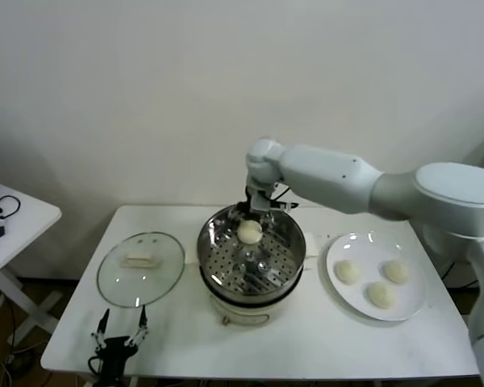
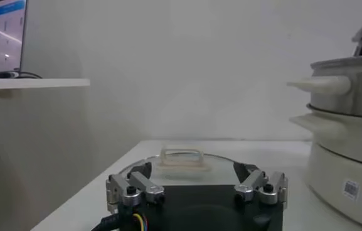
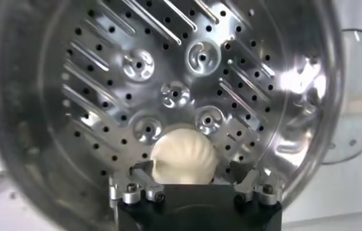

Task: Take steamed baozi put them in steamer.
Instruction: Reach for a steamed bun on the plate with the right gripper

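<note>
The left end effector point(image 1: 121, 332) waits low at the table point(image 1: 323, 347) front edge with its fingers spread, near the glass lid point(image 1: 140, 268), which lies aside so the steamer point(image 1: 252, 260) is free. Over the steamer's far rim, the right end effector point(image 1: 262, 206) stands released around one baozi point(image 1: 250, 231), which seems to rest on the perforated tray. Three baozi point(image 1: 347, 272) lie on the white plate point(image 1: 411, 310), probably for later.

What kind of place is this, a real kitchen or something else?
Probably a lab or test room arranged as a kitchen task, not a real kitchen: a plain white table against a bare wall, a steamer with baozi on a plate, and a computer screen on a side desk.
</note>
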Tool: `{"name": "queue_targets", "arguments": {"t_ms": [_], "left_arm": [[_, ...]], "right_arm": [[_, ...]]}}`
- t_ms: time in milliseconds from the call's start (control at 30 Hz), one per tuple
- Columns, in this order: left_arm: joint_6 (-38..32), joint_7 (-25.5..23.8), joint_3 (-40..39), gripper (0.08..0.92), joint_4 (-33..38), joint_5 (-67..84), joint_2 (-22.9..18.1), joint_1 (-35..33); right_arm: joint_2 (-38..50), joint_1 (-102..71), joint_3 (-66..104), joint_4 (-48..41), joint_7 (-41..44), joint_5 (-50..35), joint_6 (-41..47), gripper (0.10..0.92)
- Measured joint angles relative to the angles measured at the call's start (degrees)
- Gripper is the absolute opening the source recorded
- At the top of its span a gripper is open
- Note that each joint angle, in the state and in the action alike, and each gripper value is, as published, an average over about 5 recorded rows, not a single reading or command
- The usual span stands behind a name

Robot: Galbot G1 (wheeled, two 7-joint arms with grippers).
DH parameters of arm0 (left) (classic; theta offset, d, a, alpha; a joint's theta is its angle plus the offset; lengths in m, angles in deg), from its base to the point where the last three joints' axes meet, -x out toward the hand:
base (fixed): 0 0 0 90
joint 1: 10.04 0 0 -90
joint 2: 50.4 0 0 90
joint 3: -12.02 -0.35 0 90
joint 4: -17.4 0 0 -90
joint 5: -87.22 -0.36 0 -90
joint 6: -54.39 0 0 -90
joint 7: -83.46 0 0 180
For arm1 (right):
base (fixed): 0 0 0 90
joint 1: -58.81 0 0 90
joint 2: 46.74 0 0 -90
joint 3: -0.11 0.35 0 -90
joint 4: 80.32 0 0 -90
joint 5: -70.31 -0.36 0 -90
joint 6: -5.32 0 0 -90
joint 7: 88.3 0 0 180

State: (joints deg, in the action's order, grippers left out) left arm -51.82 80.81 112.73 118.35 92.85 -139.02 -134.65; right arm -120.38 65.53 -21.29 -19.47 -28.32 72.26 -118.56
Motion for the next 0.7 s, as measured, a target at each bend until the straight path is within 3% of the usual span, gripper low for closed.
{"name": "queue_targets", "arguments": {"t_ms": [333,700], "left_arm": [[-0.23,0.1,-0.33,0.823,0.09,-0.33,-0.13,-0.29],[-0.54,0.23,-0.04,0.823,-0.47,-0.21,-0.14,0.08]], "right_arm": [[10.48,14.9,-14.98,4.34,5.73,-20.02,6.55,0.823],[26.54,16.14,-26.01,14.88,-4.58,-31.39,30.0,0.823]]}}
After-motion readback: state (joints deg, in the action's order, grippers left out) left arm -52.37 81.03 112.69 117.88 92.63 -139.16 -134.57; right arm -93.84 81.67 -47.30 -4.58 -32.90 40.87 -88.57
